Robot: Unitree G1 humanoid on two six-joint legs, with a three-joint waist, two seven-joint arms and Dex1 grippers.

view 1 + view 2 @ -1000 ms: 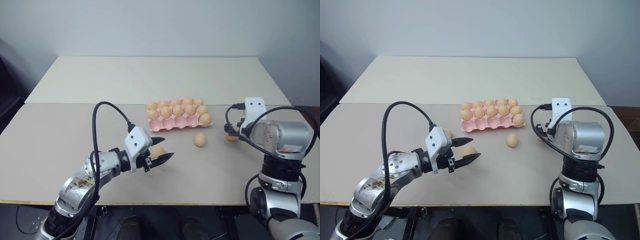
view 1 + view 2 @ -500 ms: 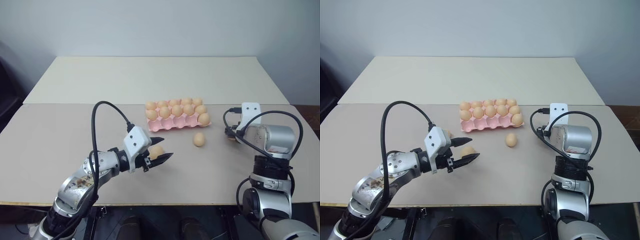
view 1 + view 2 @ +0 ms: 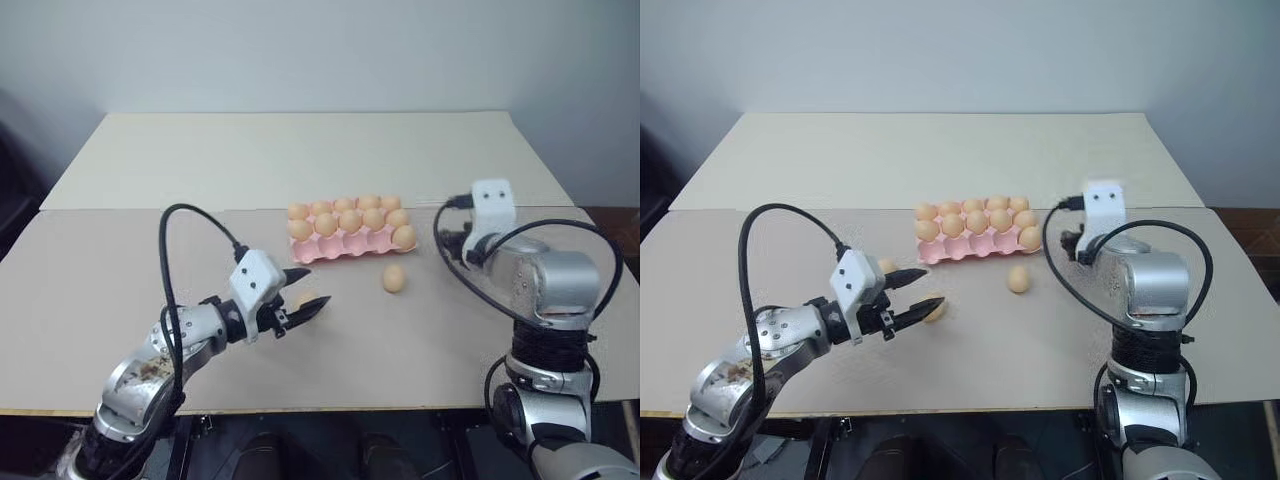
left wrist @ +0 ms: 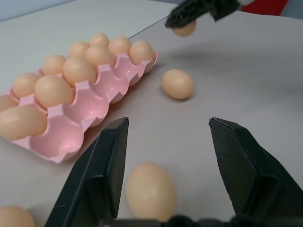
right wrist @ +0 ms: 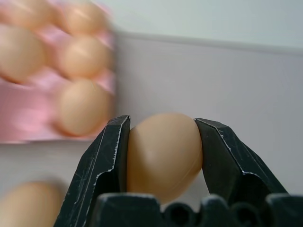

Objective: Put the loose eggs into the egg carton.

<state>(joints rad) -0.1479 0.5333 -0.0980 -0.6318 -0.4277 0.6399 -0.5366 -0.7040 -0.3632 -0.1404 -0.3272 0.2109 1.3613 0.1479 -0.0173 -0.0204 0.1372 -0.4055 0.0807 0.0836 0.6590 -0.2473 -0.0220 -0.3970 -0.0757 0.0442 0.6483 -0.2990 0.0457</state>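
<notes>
The pink egg carton lies mid-table, its two back rows full of eggs, one more egg in the front right cup and other front cups bare. My right gripper is shut on a loose egg and holds it in the air just right of the carton. My left gripper is open, with an egg lying on the table between its fingers, which stand clear of it. A second loose egg rests in front of the carton, and a third sits behind the left gripper.
The table is two beige boards meeting at a seam behind the carton, with a wall beyond. Its front edge runs close under both arms. Black cables loop above each wrist.
My right gripper has shut on the egg at the right of the table, lifted it and carried it left toward the carton. The left gripper stays open around its egg.
</notes>
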